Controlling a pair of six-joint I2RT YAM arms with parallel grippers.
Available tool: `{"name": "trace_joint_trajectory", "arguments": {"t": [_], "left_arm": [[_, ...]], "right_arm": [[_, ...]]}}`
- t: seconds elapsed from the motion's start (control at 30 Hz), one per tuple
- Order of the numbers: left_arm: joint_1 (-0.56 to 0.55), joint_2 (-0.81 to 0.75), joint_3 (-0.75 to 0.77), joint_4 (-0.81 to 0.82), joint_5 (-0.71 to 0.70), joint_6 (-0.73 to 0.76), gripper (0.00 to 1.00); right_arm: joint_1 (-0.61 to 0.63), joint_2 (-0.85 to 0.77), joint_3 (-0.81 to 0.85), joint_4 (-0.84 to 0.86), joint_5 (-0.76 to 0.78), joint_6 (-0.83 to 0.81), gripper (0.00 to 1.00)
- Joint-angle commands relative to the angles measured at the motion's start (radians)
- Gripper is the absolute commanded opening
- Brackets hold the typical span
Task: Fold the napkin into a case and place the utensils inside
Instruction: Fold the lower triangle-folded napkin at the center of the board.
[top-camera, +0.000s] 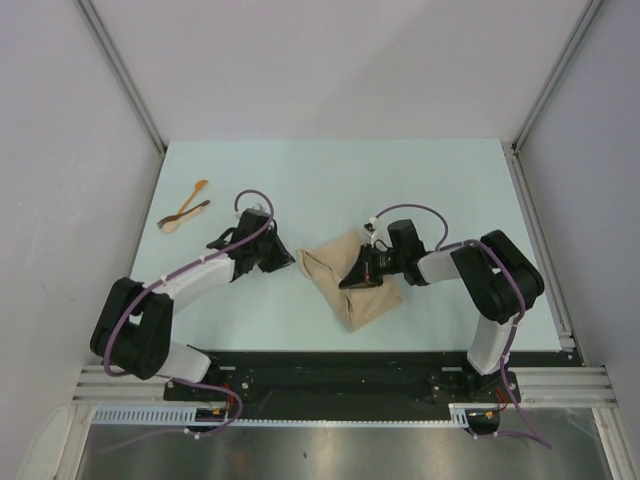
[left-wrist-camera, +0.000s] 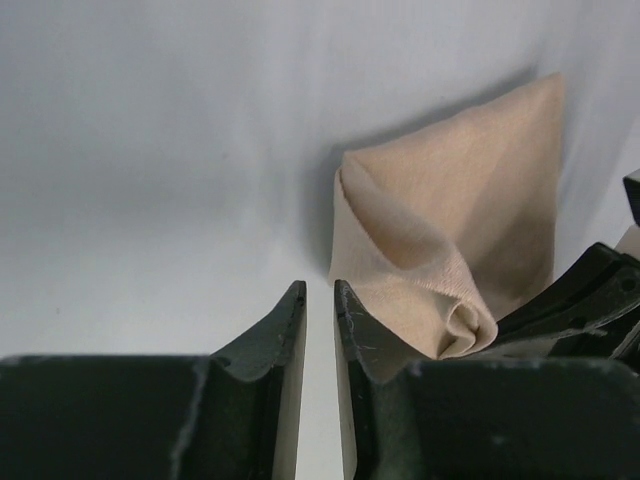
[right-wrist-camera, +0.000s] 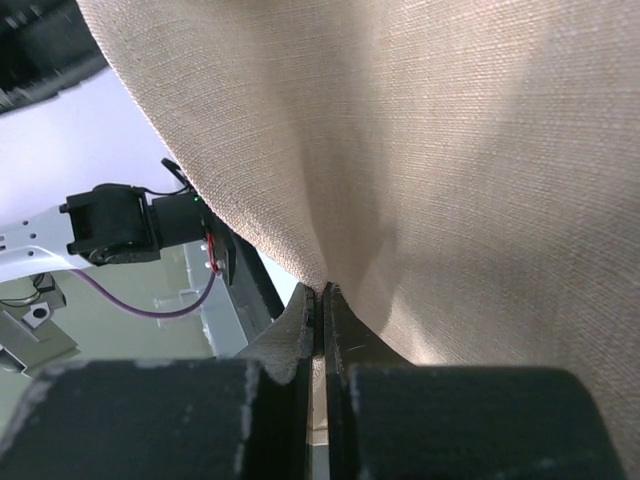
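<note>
The beige napkin (top-camera: 350, 280) lies partly folded and bunched at the table's middle. My right gripper (top-camera: 360, 275) is shut on a pinch of its cloth, and the lifted napkin (right-wrist-camera: 430, 150) fills the right wrist view above the closed gripper (right-wrist-camera: 324, 290). My left gripper (top-camera: 288, 260) sits just left of the napkin, apart from it. Its jaws (left-wrist-camera: 318, 292) stand a narrow gap apart with only bare table between them, and the napkin (left-wrist-camera: 450, 230) rises ahead to the right. The three utensils (top-camera: 186, 209), an orange-tan spoon, a darker piece and a pale wooden one, lie crossed at the far left. No case shows.
The pale table (top-camera: 330, 170) is bounded by grey walls with metal rails (top-camera: 125, 75) left and right. A black base rail (top-camera: 340, 372) runs along the near edge. The right arm's dark finger (left-wrist-camera: 590, 300) shows beside the napkin in the left wrist view.
</note>
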Motion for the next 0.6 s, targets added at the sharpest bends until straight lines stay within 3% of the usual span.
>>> {"name": "trace_joint_trajectory", "arguments": {"t": [0.0, 0.4, 0.57], "left_arm": [[-0.009, 0.063, 0.100, 0.015, -0.029, 0.036, 0.20], [-0.052, 0.213, 0.177, 0.076, 0.033, 0.016, 0.17], [-0.068, 0.228, 0.185, 0.090, 0.029, 0.001, 0.17]], "right_arm": [[-0.010, 0.006, 0.011, -0.026, -0.019, -0.042, 0.00], [-0.014, -0.031, 0.031, -0.131, 0.031, -0.111, 0.08], [-0.018, -0.057, 0.079, -0.233, 0.053, -0.165, 0.31]]}}
